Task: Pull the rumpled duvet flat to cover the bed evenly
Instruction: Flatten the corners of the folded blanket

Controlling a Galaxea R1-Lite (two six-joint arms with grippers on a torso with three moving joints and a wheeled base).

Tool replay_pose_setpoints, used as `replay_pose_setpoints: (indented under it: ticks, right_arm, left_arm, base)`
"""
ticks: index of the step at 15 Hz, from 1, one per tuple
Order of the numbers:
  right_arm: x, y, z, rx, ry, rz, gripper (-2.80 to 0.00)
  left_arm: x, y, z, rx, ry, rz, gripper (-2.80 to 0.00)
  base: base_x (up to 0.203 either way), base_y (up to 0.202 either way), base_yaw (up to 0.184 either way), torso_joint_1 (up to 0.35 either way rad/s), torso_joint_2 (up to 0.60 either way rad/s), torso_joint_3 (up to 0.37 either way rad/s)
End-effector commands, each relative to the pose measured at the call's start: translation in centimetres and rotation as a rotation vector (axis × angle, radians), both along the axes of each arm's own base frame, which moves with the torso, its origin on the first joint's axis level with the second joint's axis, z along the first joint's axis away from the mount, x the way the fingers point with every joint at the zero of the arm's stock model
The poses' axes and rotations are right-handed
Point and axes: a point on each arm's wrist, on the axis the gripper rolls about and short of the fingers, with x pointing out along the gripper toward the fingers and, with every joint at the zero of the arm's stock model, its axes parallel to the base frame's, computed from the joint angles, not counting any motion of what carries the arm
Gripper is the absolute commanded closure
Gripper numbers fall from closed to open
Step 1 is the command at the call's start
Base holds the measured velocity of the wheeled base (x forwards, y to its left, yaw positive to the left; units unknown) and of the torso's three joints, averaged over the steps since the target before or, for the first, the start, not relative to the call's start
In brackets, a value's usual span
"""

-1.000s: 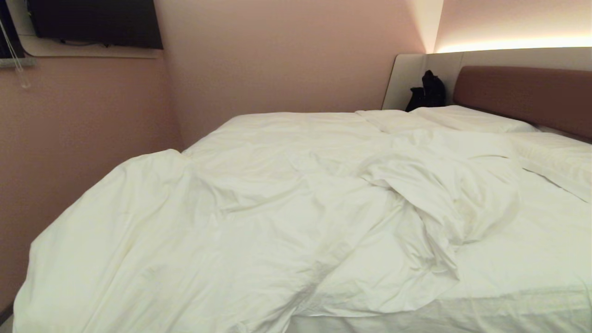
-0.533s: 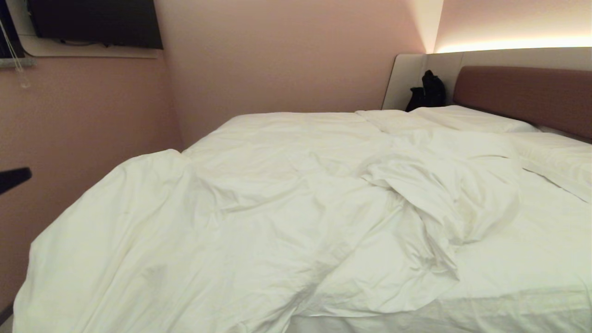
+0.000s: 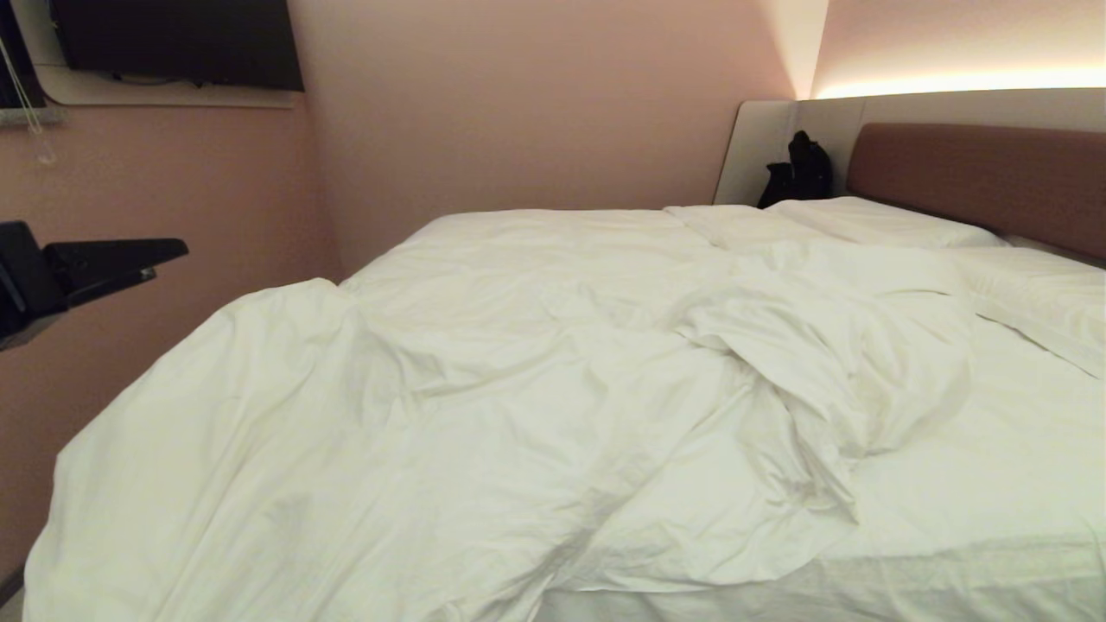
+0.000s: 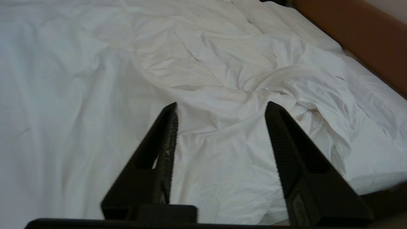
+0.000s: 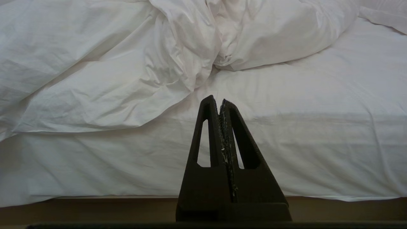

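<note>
Nearest, the right gripper point(image 5: 221, 101) is parked low before the bed point(image 5: 286, 159), its jaws pressed together on nothing. The left gripper point(image 4: 221, 108) hovers higher at the left side, jaws apart and empty. Ahead and to its right lies the duvet point(image 3: 484, 406), bunched in a ridge towards the headboard point(image 3: 976, 177), leaving the right side of the mattress bare.

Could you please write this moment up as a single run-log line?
left gripper: open, in the air above duvet, holding nothing | right gripper: shut, parked at bed edge | duvet: rumpled, bunched mid-bed
</note>
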Motion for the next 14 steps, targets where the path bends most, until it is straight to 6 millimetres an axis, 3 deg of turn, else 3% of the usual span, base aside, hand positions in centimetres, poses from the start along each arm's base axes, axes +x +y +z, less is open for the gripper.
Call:
replay_pose_setpoints:
  ticks: [1,5,7,14]
  right_arm:
    - [0.0,0.0,0.0,0.0,0.0,0.002,0.0]
    - [0.0,0.0,0.0,0.0,0.001,0.001,0.0]
    - [0.0,0.0,0.0,0.0,0.002,0.001,0.0]
    - [0.0,0.0,0.0,0.0,0.002,0.0,0.0]
  left_arm:
    - [2.5,-0.2,-1.4,-0.016,0.043,-0.044,0.0]
    - [4.8,0.1,-2.9,-0.026,0.091,-0.046,0.0]
    - [4.2,0.0,-3.2,-0.025,0.099,-0.039,0.0]
    - [-2.6,-1.3,-1.5,0.027,-0.014,0.105,0.0]
  base:
    - [0.0,0.0,0.0,0.0,0.0,0.0]
    - [0.0,0.0,0.0,0.0,0.0,0.0]
    - [0.0,0.0,0.0,0.0,0.0,0.0]
    - [0.0,0.0,0.0,0.0,0.0,0.0]
